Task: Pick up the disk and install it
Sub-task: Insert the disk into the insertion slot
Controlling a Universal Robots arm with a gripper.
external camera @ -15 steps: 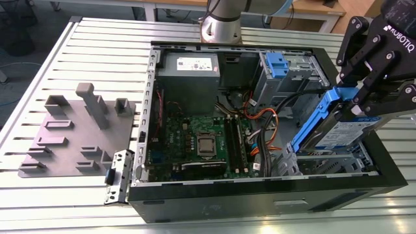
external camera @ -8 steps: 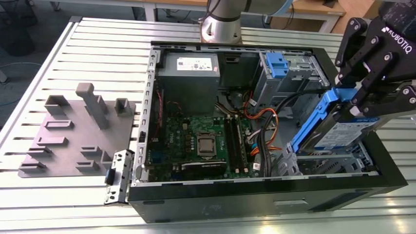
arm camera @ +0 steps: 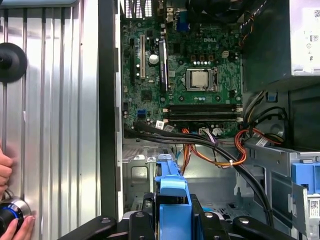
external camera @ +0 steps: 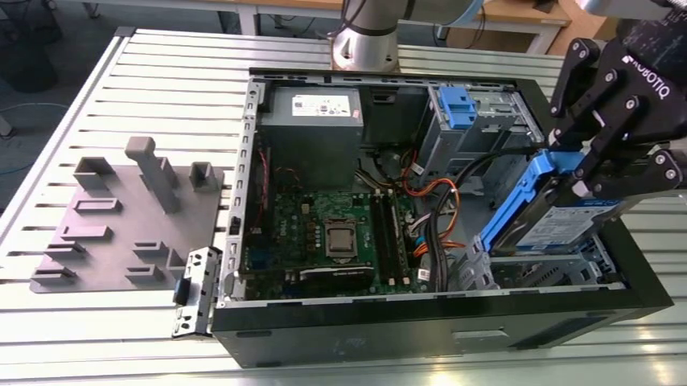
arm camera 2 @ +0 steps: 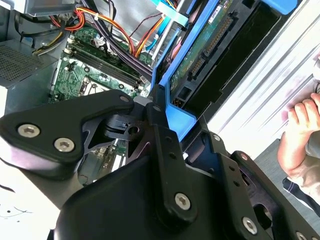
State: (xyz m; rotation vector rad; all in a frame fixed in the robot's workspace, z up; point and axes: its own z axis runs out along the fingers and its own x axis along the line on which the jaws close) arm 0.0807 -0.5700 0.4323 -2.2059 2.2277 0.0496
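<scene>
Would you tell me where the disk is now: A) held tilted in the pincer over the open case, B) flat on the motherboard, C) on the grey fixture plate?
A: the pincer clamps the blue-railed disk, which is tilted above the open case.

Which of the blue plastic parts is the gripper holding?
The rails on the disk, held tilted; the other blue latch sits free on the grey cage.

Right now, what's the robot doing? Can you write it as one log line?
gripper: shut on disk | disk: tilted, lower end at grey drive cage in open computer case | install: not seated yet
</scene>
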